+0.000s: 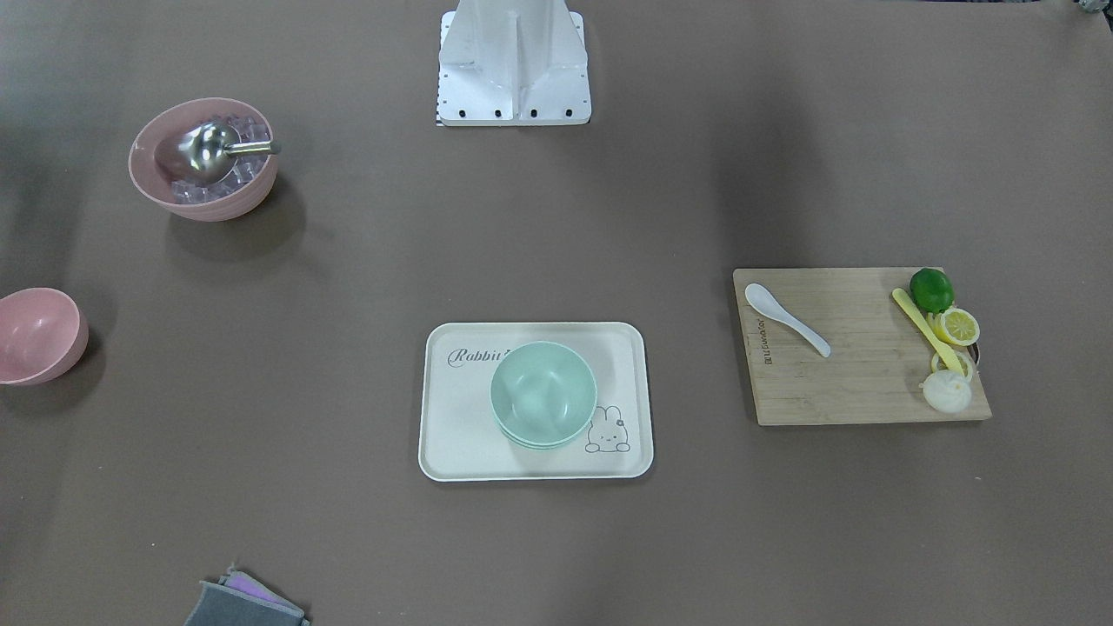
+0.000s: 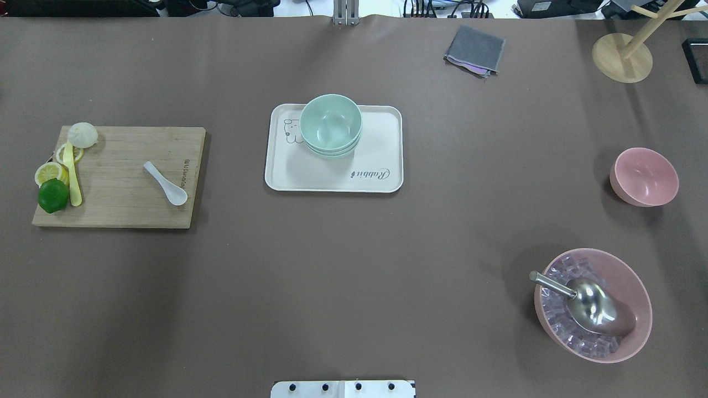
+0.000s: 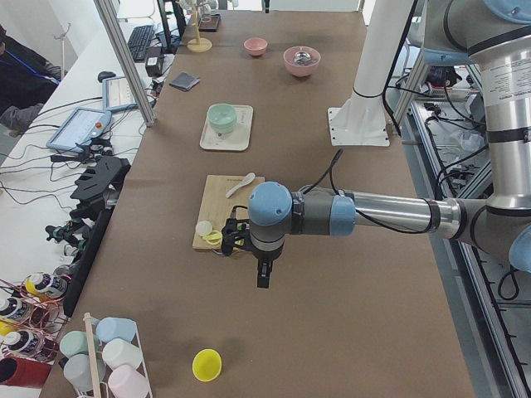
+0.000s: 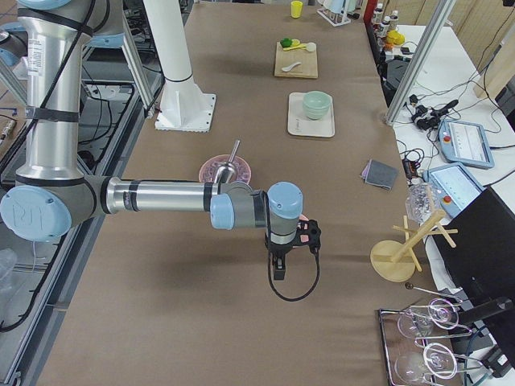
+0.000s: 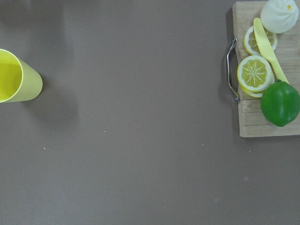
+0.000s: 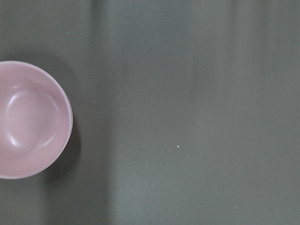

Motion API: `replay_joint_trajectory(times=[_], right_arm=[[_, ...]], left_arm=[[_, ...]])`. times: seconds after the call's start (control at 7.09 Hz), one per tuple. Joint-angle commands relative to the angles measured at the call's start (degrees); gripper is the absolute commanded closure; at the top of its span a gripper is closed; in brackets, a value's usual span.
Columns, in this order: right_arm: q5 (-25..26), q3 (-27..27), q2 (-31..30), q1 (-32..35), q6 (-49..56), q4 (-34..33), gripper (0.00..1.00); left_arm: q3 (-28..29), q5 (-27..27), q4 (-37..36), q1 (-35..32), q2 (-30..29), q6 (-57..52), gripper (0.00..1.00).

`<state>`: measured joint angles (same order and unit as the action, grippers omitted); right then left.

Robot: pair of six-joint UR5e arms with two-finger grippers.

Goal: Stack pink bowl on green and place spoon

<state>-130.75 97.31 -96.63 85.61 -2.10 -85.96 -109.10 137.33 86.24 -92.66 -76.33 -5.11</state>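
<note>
A small pink bowl (image 2: pixel 644 177) stands empty at the table's right end; it also shows in the front view (image 1: pixel 35 335) and the right wrist view (image 6: pixel 30 119). A stack of green bowls (image 2: pixel 331 122) sits on a white tray (image 2: pixel 287 177) mid-table. A white spoon (image 2: pixel 166 183) lies on a wooden cutting board (image 2: pixel 121 166). My left gripper (image 3: pixel 263 280) hangs over bare table beyond the board's outer end. My right gripper (image 4: pixel 278 272) hangs beside the small pink bowl. Both show only in side views, so I cannot tell whether they are open or shut.
A large pink bowl (image 2: pixel 592 304) holds ice cubes and a metal scoop. Lime, lemon slices, a yellow knife and a bun sit on the board's outer end (image 5: pixel 262 70). A yellow cup (image 5: pixel 16 77) stands past it. A grey cloth (image 2: pixel 474 50) and a wooden stand (image 2: pixel 622 58) are at the far side.
</note>
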Motion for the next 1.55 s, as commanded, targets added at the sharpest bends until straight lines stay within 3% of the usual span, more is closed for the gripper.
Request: replay_joint_trajectory(times=[0.0, 0.28, 0.42, 0.56, 0.71, 1.13, 1.41], right_arm=[[-0.03, -0.71, -0.74, 0.00, -0.44, 10.46, 0.00], [-0.47, -1.86, -0.23, -0.09, -0.45, 20.10, 0.00], [-2.91, -2.56, -1.18, -0.35, -0.71, 24.04, 0.00], [-5.46, -2.48, -0.93, -0.44, -0.89, 26.34, 0.00], [-4.87, -3.17, 3.16, -2.27, -0.54, 26.19, 0.00], [-5.04, -9.04, 5.83, -10.96, -2.55, 27.33, 0.00], [-5.04, -12.48, 5.84, -13.01, -2.65, 28.04, 0.00]], left_arm=[[-0.24, -0.30, 0.07, 0.02, -1.01, -0.08, 0.02], [0.02, 0.13, 4.34, 0.02, -4.86, 0.10, 0.02], [2.90, -0.39, 14.12, 0.02, -9.06, 0.80, 0.02], [6.58, -0.13, 18.40, 0.02, -10.49, 1.15, 0.02], [6.62, 0.13, 20.35, 0.02, -10.42, 0.98, 0.02], [7.93, 0.13, 24.85, 0.02, -9.63, 1.15, 0.02], [7.85, 0.13, 24.94, 0.02, -9.37, 1.24, 0.02]])
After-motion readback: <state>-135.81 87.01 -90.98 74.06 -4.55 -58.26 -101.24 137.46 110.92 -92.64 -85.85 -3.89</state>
